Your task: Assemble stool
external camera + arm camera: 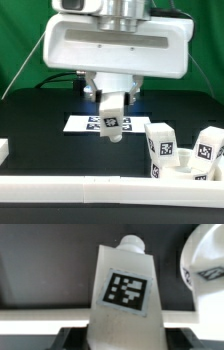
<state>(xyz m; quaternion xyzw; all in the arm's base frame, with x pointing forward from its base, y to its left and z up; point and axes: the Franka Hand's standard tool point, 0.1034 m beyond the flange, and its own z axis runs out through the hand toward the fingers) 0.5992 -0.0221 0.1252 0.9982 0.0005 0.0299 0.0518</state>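
The pincer (110, 105) is clenching on one white stool leg (111, 125), which is hanging down from the jaws with its black-and-white tag facing the exterior camera. Directly beneath the pincer, the marker board (80, 124) is lying flat on the black counter (40, 120); the leg's lower end is not touching it.

Below the pincer and off to the exterior view's right, a second leg (160, 150) and a third leg (208, 148) are standing near each other, each showing a tag. A long white border bar (90, 186) is running along the counter's near edge, well apart from the pincer.

In the wrist view the gripped stool leg (125, 288) is filling the middle, ending in a rounded peg (133, 243) at the end farthest from the pincer. The round seat (205, 263) is showing as a curved white edge beside that far end, apart from the leg.
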